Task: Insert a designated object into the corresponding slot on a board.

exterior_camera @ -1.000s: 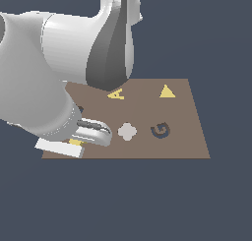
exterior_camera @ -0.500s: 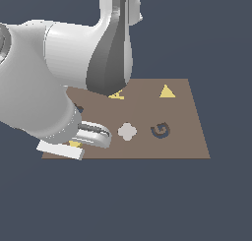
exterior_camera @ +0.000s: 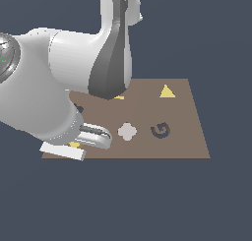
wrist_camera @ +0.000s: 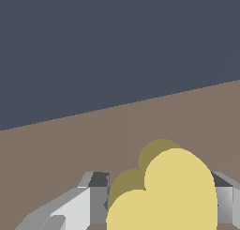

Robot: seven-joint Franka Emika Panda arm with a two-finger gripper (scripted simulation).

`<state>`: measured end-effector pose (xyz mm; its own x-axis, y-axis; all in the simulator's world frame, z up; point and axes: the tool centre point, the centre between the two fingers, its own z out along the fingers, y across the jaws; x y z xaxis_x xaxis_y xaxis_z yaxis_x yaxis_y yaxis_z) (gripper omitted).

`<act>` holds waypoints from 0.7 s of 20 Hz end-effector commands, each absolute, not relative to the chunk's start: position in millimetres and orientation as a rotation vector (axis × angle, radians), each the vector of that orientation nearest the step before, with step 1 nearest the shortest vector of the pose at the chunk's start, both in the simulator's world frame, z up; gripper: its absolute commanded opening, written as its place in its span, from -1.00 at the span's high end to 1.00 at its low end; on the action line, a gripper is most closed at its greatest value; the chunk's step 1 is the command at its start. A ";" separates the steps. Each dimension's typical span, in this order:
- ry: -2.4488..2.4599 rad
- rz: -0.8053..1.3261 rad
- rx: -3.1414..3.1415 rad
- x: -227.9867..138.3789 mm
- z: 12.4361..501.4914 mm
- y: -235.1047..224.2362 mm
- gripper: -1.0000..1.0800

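Between the end effector (wrist_camera: 157, 201) fingers sits the yellow heart (wrist_camera: 164, 191) — gripped; outside, the arm hides it.

arm: its upper grey-and-white link now hides nearly all of the yellow letter A (exterior_camera: 118, 96), which was in plain sight a second ago; only a yellow sliver shows under the link's tip
gripper (exterior_camera: 74, 147): has sunk slightly toward the near corner of the flat brown rectangular board (exterior_camera: 187, 132), at the exterior view's left
small flat yellow heart-shaped piece (wrist_camera: 164, 191): has gone down with the gripper, between its grey fingers (wrist_camera: 96, 201); in the exterior view only a yellow speck shows
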<state>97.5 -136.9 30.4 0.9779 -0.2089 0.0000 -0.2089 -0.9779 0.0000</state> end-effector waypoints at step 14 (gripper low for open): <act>-0.253 0.001 3.132 95.0 30.7 -134.7 1.00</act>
<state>95.7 -135.5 30.5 0.9845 -0.1752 0.0003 -0.1752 -0.9845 -0.0001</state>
